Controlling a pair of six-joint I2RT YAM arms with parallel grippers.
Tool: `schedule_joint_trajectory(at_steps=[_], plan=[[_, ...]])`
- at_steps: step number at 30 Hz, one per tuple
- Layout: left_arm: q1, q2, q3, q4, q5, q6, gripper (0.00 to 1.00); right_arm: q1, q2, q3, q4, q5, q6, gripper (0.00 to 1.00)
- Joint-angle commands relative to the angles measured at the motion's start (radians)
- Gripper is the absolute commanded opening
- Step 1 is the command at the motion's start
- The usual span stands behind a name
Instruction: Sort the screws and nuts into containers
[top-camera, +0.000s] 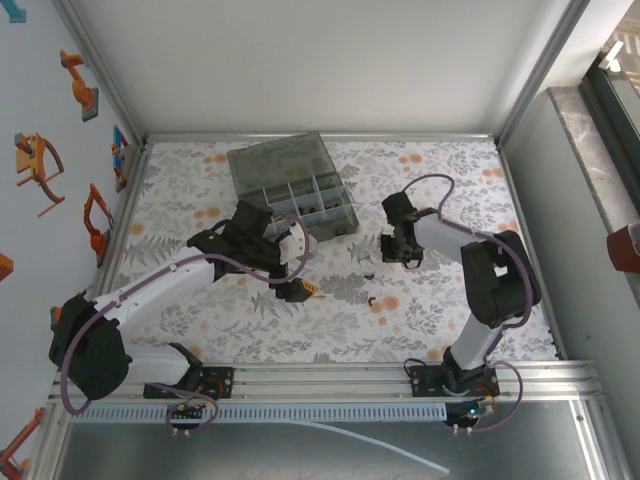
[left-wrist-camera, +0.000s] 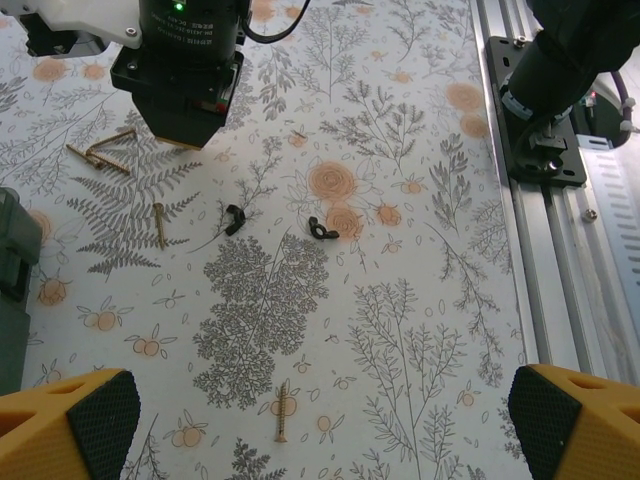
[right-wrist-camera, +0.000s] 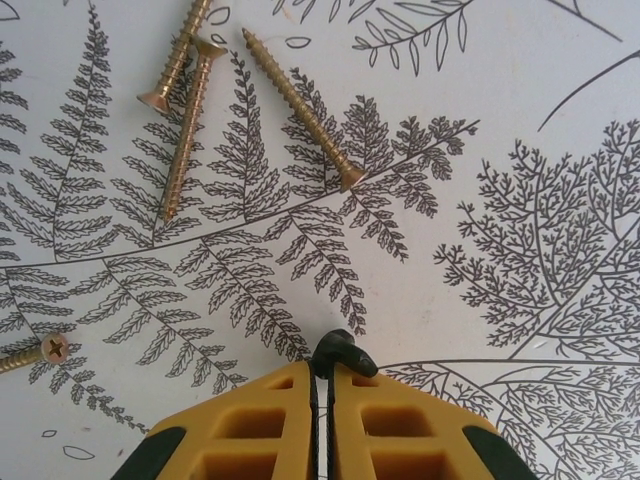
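My right gripper (right-wrist-camera: 322, 378) is shut on a small black nut (right-wrist-camera: 343, 351), which pokes out from the tips of the yellow fingers just above the patterned table. Three brass screws (right-wrist-camera: 190, 125) lie in a loose bunch ahead of it. My left gripper (left-wrist-camera: 325, 430) is open wide and holds nothing, hovering over a single brass screw (left-wrist-camera: 282, 412). Two more black nuts (left-wrist-camera: 322, 228) lie further out on the mat. The smoky-grey organiser box with its containers (top-camera: 310, 205) stands at the back of the table, lid open, beyond the left gripper (top-camera: 298, 265).
The right arm's wrist (left-wrist-camera: 190, 70) hangs over a screw bunch (left-wrist-camera: 100, 150). A lone screw (left-wrist-camera: 159, 222) lies nearby, another (right-wrist-camera: 30, 355) at the right wrist view's left edge. The aluminium rail (left-wrist-camera: 540, 250) marks the table's near edge. A box corner (left-wrist-camera: 15, 260) sits left.
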Motion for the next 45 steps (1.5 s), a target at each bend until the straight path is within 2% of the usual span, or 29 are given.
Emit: schedule_joint_trajectory(at_steps=[1, 13, 21, 25, 28, 30, 33, 36, 39, 41, 45], plan=[[-0.002, 0.006, 0.030, -0.020, 0.013, 0.014, 0.97, -0.003, 0.002, 0.007, -0.050, -0.034, -0.002, 0.06], [0.001, -0.004, 0.030, -0.022, 0.001, 0.016, 0.97, 0.000, -0.078, 0.091, -0.099, -0.087, 0.001, 0.03], [0.003, -0.002, 0.030, -0.023, 0.001, 0.017, 0.97, 0.001, -0.079, 0.087, -0.111, -0.061, 0.006, 0.03], [0.003, -0.001, 0.031, -0.026, 0.002, 0.019, 0.97, 0.000, -0.054, 0.076, -0.115, -0.013, 0.029, 0.31], [0.003, 0.004, 0.033, -0.031, 0.000, 0.020, 0.97, 0.001, -0.051, 0.059, -0.084, -0.010, 0.047, 0.62], [0.003, 0.004, 0.033, -0.031, 0.002, 0.020, 0.97, 0.000, -0.047, 0.050, -0.069, -0.005, 0.049, 0.71], [0.003, 0.006, 0.034, -0.033, 0.002, 0.019, 0.97, 0.000, -0.025, 0.047, -0.059, 0.005, 0.051, 0.68], [0.002, 0.006, 0.034, -0.034, 0.001, 0.021, 0.97, 0.000, 0.013, 0.050, -0.059, 0.005, 0.056, 0.58], [0.003, 0.005, 0.034, -0.036, 0.001, 0.021, 0.97, 0.002, 0.038, 0.044, -0.047, 0.006, 0.066, 0.54], [0.003, 0.005, 0.033, -0.036, 0.000, 0.021, 0.97, 0.005, 0.048, 0.043, -0.045, 0.008, 0.071, 0.48], [0.002, 0.007, 0.036, -0.036, 0.000, 0.023, 0.97, 0.007, 0.055, 0.044, -0.041, 0.012, 0.078, 0.44]])
